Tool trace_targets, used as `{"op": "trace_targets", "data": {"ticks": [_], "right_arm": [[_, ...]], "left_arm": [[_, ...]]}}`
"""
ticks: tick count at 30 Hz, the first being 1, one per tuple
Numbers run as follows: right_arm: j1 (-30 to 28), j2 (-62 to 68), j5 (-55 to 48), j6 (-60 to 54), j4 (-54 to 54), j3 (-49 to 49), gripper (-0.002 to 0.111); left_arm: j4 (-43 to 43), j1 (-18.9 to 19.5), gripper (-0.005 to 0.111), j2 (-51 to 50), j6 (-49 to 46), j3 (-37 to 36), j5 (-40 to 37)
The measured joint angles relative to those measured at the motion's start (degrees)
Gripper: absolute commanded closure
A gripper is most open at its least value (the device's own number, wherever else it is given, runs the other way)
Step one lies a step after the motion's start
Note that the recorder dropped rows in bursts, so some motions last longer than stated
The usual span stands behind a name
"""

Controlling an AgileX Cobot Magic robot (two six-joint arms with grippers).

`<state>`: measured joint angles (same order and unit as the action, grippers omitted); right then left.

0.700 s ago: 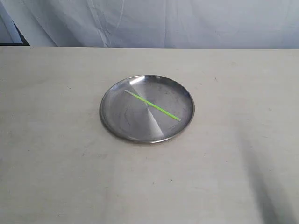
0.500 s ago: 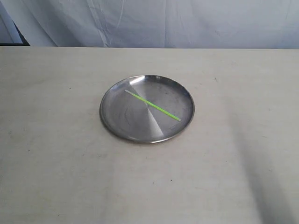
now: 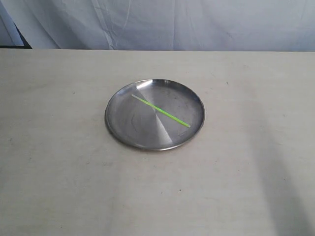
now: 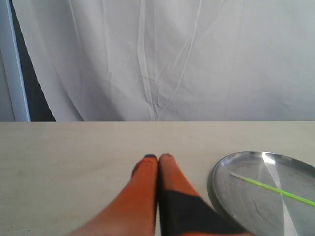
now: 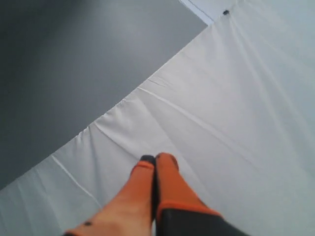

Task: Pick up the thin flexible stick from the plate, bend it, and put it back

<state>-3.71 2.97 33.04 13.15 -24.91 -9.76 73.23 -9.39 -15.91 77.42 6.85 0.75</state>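
Observation:
The neon-green thin flexible stick [image 3: 161, 111] lies diagonally across the shiny silver plate [image 3: 123, 130] in the middle of the table, its whitish end toward the far left. In the left wrist view the stick [image 4: 275, 189] rests in the plate [image 4: 226, 196], which sits beside my left gripper [image 4: 158, 157]; its orange fingers are shut with nothing between them, above bare tabletop. My right gripper [image 5: 155, 158] is shut too, empty, and faces a white cloth and a dark grey surface. Neither gripper shows in the exterior view.
A beige tabletop [image 3: 59, 162] surrounds the plate. A white draped cloth [image 3: 197, 24] hangs behind the table's far edge. A soft shadow lies on the table at the right [image 3: 275, 187].
The plate and stick have not moved. The shadow on the right side of the table has shifted slightly.

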Motion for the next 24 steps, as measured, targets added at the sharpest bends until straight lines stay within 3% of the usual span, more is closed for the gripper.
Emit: {"op": "trace_targets", "data": {"ticks": [6,10,12,15,17,20,24], "right_arm": [[0.00,14.10,2.38,-10.26,5.95,-15.13,0.109],[0.00,29.88,0.39,-3.66,17.37,-28.62,0.109],[0.53,39.60,-10.41,6.31,33.85,-38.58,0.109],[6.35,55.11,-34.01,24.07,58.11,-53.04,0.109],[10.94,65.35,-49.79,23.30,65.50,-60.99,0.109],[17.35,81.68,-68.81,7.76,58.49,-73.23,0.109],[21.42,100.41,-86.35,-16.29,33.09,-86.01,0.109]], "left_arm": [[0.00,0.00,0.107,0.00,0.00,0.00,0.00],[0.00,0.00,0.107,0.00,0.00,0.00,0.00],[0.00,0.00,0.107,0.00,0.00,0.00,0.00],[0.00,0.00,0.107,0.00,0.00,0.00,-0.04],[0.00,0.00,0.107,0.00,0.00,0.00,-0.04],[0.00,0.00,0.107,0.00,0.00,0.00,-0.04],[0.00,0.00,0.107,0.00,0.00,0.00,-0.04]]}}
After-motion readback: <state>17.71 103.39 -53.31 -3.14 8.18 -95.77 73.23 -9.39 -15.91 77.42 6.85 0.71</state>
